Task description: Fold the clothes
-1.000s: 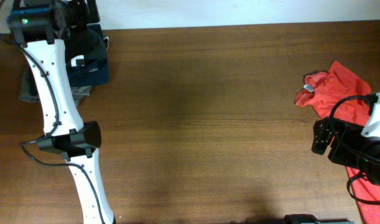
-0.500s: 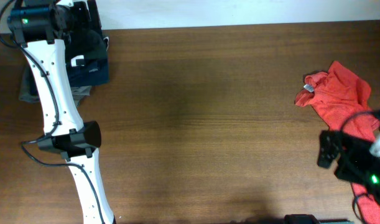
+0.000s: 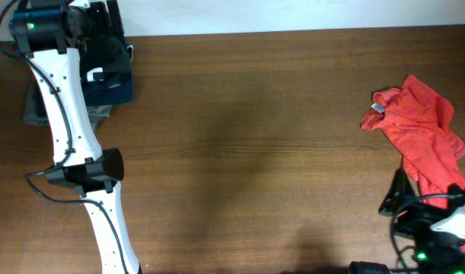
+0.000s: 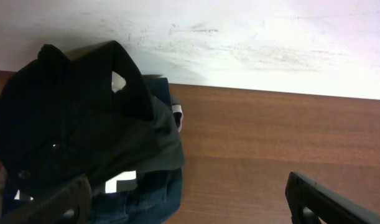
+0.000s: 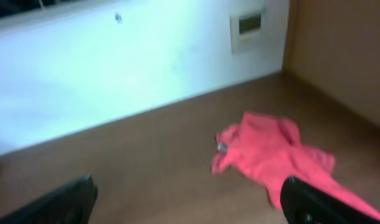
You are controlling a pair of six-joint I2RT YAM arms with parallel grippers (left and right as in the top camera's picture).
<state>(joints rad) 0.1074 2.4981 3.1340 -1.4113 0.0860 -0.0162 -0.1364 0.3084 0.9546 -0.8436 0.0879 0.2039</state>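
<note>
The clothes lie in two places. A crumpled orange-red shirt [image 3: 418,133] sits near the table's right edge, and it shows blurred in the right wrist view [image 5: 273,155]. A black garment [image 4: 84,124] with a small white logo [image 4: 121,183] lies heaped on a dark blue one [image 4: 152,202] at the far left corner, against the wall. My left gripper [image 3: 103,23] hovers over that pile, open and empty [image 4: 190,211]. My right gripper [image 3: 396,199] is open and empty near the front right corner, short of the shirt [image 5: 190,208].
A grey folded cloth [image 3: 38,110] pokes out beside the dark pile [image 3: 114,80]. The white wall [image 4: 252,37] runs along the table's far edge. My left arm [image 3: 72,129] stretches along the left side of the brown table [image 3: 247,144].
My right arm has pulled back toward the front right corner, uncovering the lower part of the orange-red shirt. The left arm and the dark pile have not moved.
</note>
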